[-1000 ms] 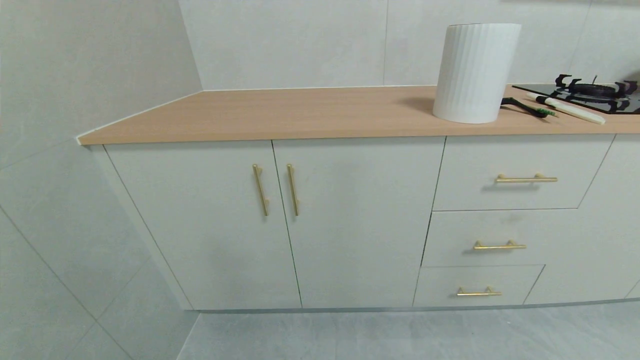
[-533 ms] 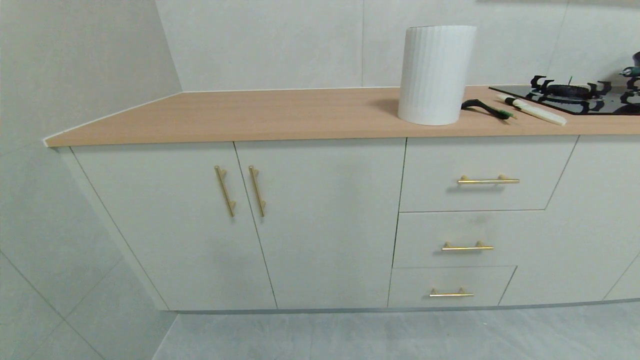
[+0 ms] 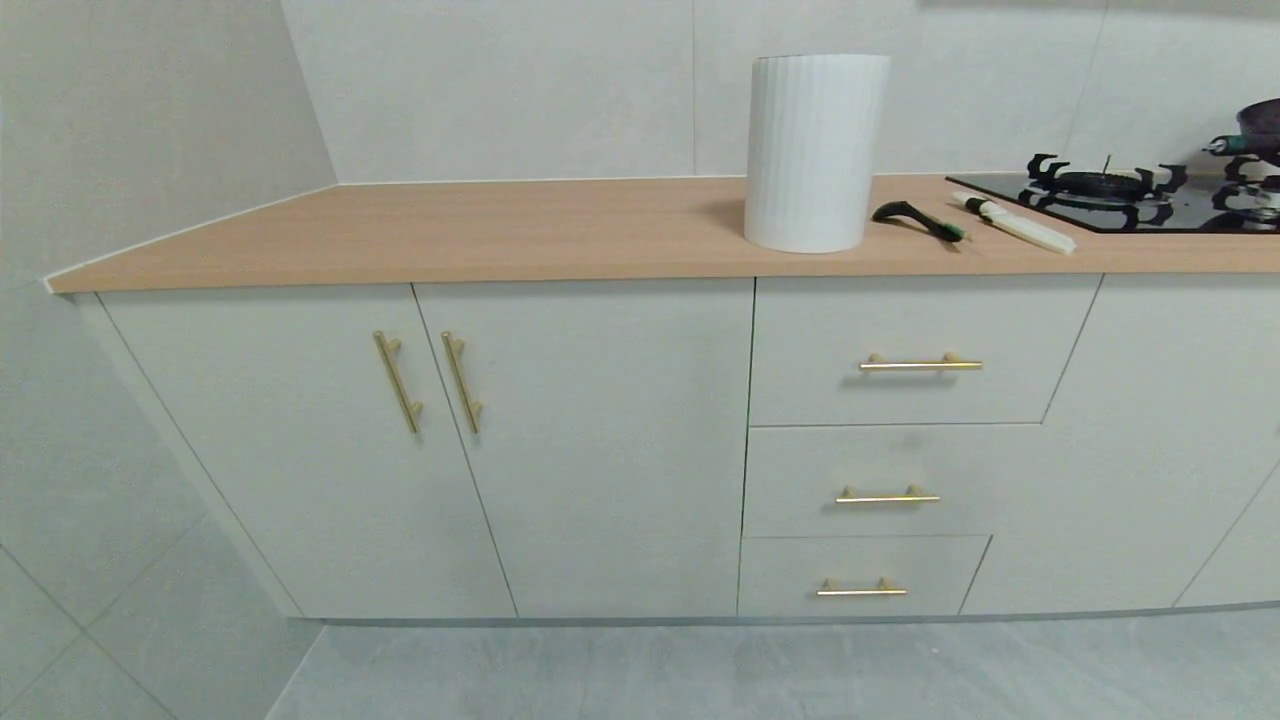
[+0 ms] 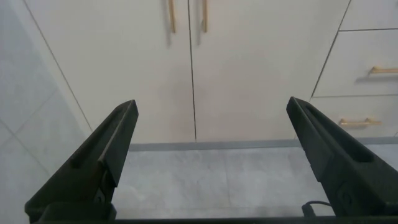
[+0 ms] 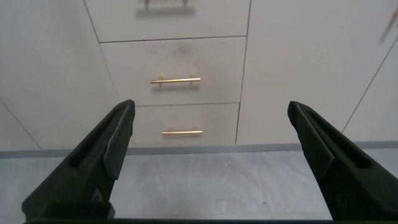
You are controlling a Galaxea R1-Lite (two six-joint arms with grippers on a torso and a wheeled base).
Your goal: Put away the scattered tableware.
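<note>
1. The whole head view has swung toward the robot's right. The camera moved, not the objects. The hob [image 3: 1100, 195] and the task's utensils now sit more fully in view, so the robot is probably lining up on them.
2. A pale cabinet [image 3: 600, 450] under a wooden countertop [image 3: 450, 230] has both doors shut, so its contents are hidden.
3. Three drawers, top [image 3: 920, 395], middle [image 3: 960, 470] and bottom [image 3: 790, 575], are all closed.
4. A tall white ribbed cylinder [image 3: 815, 150] stands upright on the countertop. Its inside cannot be seen.
5. A cream utensil [image 3: 1015, 222] and a black-handled utensil [image 3: 918, 220] lie on the countertop between the cylinder and the hob.
6. The left gripper [image 4: 211, 106] and the right gripper [image 5: 211, 106] are held low before the cabinet, fingers spread wide and empty.
</note>
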